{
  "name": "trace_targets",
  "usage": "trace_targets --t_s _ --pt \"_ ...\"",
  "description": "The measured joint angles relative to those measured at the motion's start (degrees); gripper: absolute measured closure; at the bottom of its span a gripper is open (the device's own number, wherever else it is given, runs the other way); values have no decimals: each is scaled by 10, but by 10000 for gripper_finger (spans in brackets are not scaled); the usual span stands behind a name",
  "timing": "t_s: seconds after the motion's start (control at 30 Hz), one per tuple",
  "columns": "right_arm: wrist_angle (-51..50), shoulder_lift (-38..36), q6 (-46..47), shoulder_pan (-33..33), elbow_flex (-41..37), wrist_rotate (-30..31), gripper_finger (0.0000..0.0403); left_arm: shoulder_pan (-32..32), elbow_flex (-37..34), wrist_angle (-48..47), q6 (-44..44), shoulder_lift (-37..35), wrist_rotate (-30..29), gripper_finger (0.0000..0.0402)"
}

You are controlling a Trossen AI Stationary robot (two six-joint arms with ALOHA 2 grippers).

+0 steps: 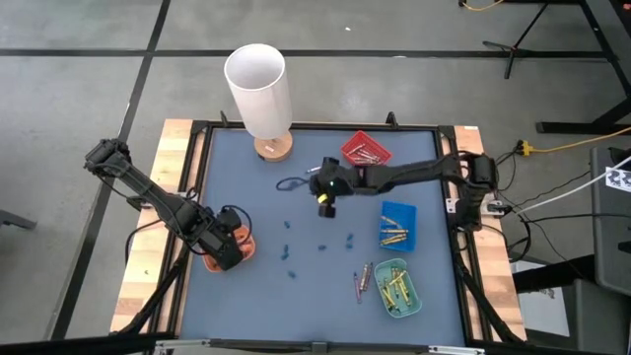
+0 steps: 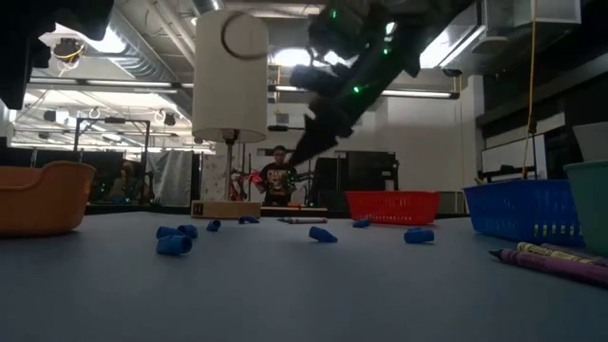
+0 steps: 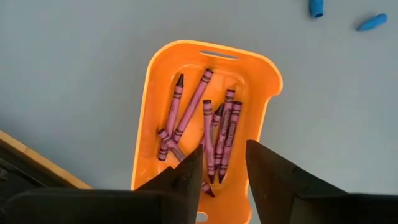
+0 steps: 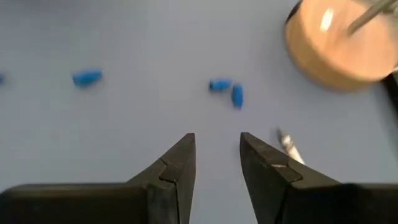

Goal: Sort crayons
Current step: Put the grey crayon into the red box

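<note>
My left gripper [image 3: 222, 168] is open and empty, above the orange tray [image 1: 244, 248] at the table's left. That tray holds several purple-pink crayons [image 3: 211, 127]. My right gripper [image 4: 217, 146] is open and empty, above the mat near the table's middle [image 1: 325, 204]. A silver-grey crayon [image 4: 287, 146] lies on the mat just beside one of its fingers. Three loose crayons [image 1: 363, 279] lie on the mat next to the green tray [image 1: 397, 287], which holds yellow crayons. The blue tray [image 1: 397, 225] holds gold-orange crayons, and the red tray [image 1: 365, 150] holds silver-grey ones.
A tall white lamp [image 1: 258, 91] on a round wooden base [image 4: 342, 43] stands at the far side of the mat. Small blue bits [image 1: 288, 251] are scattered over the mat's middle. A dark looped cord [image 1: 289, 183] sticks out from my right gripper. A person [image 2: 277, 176] stands in the room beyond.
</note>
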Motion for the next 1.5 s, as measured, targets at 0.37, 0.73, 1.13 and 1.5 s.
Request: trace_targets --t_s 0.37,0.73,1.13,1.5 --pt "-36 12 -131 -99 0 -120 278 0 0 5 0 0 -67 294" --pt "-32 48 -157 -135 -1 -170 278 0 0 7 0 0 -71 294" --pt "-24 90 -161 -138 0 -155 278 0 0 74 4 0 -163 294" --pt "-5 89 -175 -137 0 -154 278 1 0 109 5 0 -213 294"
